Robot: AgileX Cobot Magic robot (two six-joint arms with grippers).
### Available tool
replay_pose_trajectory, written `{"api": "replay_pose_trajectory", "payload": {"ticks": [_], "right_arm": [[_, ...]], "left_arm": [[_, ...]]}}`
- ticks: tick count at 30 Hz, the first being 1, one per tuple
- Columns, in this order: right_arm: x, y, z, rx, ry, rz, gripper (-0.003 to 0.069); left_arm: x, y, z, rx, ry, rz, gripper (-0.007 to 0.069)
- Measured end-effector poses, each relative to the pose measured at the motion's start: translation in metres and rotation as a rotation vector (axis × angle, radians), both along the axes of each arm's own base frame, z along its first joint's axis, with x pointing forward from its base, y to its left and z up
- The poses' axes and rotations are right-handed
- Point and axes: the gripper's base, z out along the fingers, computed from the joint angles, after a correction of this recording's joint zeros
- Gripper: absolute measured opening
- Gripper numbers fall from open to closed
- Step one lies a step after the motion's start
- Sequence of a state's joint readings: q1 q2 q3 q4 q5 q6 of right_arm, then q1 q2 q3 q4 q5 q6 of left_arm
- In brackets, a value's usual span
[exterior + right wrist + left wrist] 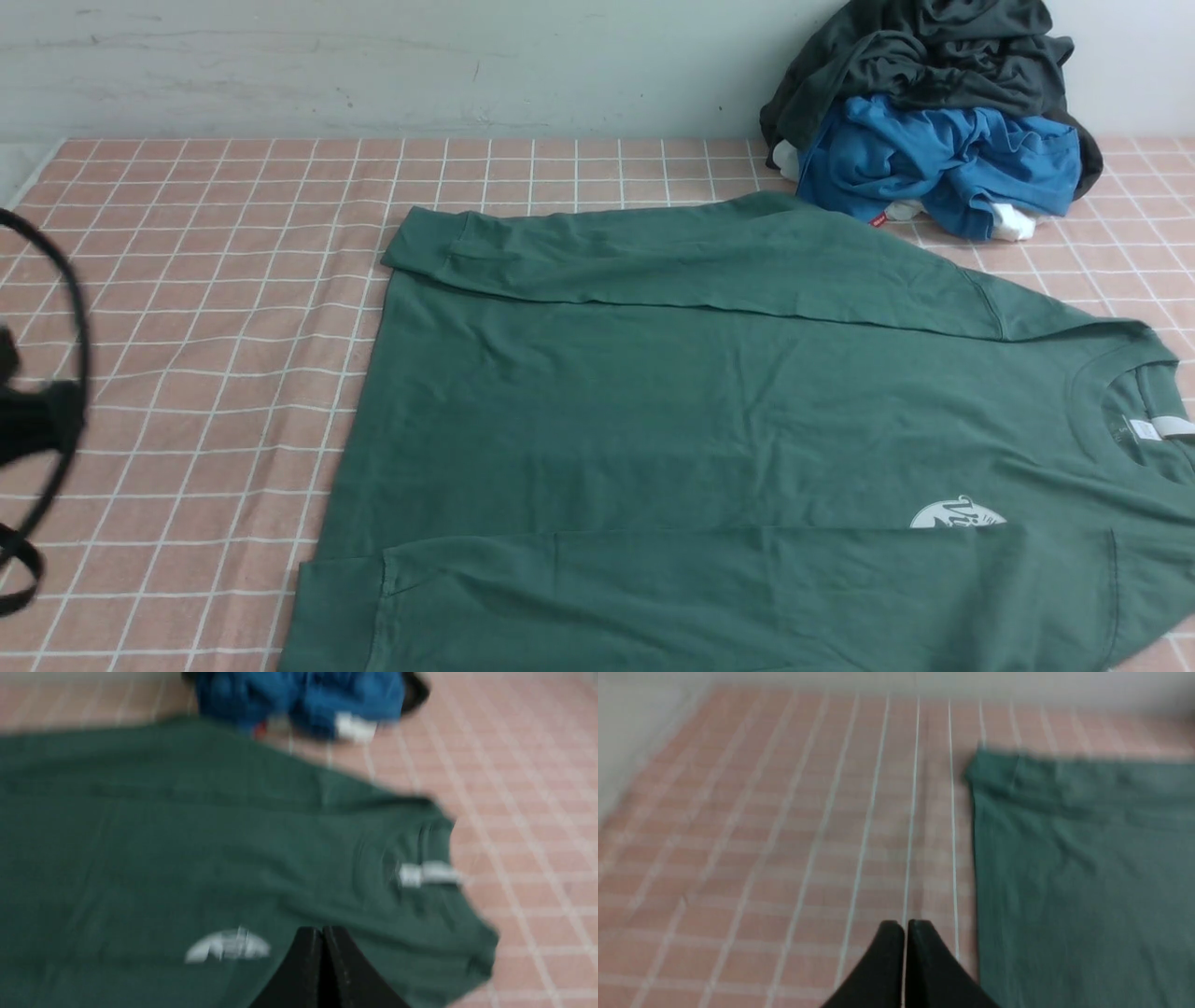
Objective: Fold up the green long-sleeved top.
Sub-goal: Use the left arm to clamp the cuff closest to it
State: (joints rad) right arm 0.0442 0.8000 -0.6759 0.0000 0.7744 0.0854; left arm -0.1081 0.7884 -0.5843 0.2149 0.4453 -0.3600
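Observation:
The green long-sleeved top (709, 420) lies flat on the pink checked cloth, neck to the right, hem to the left, with both sleeves folded in across the body. Its white neck label (1158, 429) and white chest logo (957, 514) show at the right. My left gripper (905, 924) is shut and empty above bare cloth, just left of the top's hem (1083, 877). My right gripper (322, 929) is shut and empty over the top's chest (187, 849), between the logo (228, 946) and the collar label (427, 873). In the front view only a blurred part of the left arm (37, 420) shows.
A heap of clothes sits at the back right against the wall: a bright blue garment (943, 168) under a dark grey-black one (924, 65). The pink checked cloth (205, 308) lies bare to the left of the top.

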Motion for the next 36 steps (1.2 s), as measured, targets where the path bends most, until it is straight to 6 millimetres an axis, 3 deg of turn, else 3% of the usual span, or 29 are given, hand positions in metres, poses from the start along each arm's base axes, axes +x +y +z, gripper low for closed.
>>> {"api": "replay_pose_trajectory", "payload": {"ticks": [4,9,10,11,12,14,16,21,27,30,34,36], "right_arm": [[0.015,0.026,-0.029,0.016,0.24,0.246,-0.0014],[0.033,0.046,-0.041,0.01,0.241,0.402,-0.0014],[0.037,0.049,-0.043,0.004,0.23,0.416,-0.0014],[0.044,0.054,-0.048,0.002,0.226,0.431,-0.0013],[0.044,0.054,-0.048,0.001,0.222,0.433,-0.0013],[0.053,0.057,-0.054,-0.003,0.224,0.434,-0.0013],[0.057,0.057,-0.058,-0.007,0.23,0.431,-0.0013],[0.059,0.058,-0.059,-0.006,0.217,0.426,-0.001],[0.06,0.058,-0.058,-0.006,0.205,0.422,-0.001],[0.06,0.058,-0.058,-0.005,0.201,0.422,-0.001],[0.06,0.058,-0.058,0.003,0.2,0.419,-0.001],[0.06,0.058,-0.058,0.006,0.2,0.418,-0.001]], "left_arm": [[0.015,-0.026,-0.039,0.003,0.323,-0.136,0.0],[0.03,-0.054,-0.067,0.002,0.497,-0.262,0.0074],[0.034,-0.058,-0.072,0.005,0.528,-0.276,0.0101],[0.044,-0.066,-0.083,0.016,0.589,-0.293,0.0174],[0.045,-0.066,-0.084,0.017,0.594,-0.293,0.0174],[0.063,-0.072,-0.094,0.038,0.649,-0.292,0.03],[0.079,-0.077,-0.098,0.062,0.678,-0.285,0.0376],[0.105,-0.082,-0.111,0.104,0.75,-0.252,0.0424],[0.122,-0.087,-0.129,0.123,0.803,-0.231,0.0378],[0.125,-0.087,-0.131,0.124,0.809,-0.231,0.0298],[0.125,-0.088,-0.131,0.121,0.81,-0.231,0.0095],[0.125,-0.088,-0.131,0.12,0.81,-0.232,0.0035]]}}
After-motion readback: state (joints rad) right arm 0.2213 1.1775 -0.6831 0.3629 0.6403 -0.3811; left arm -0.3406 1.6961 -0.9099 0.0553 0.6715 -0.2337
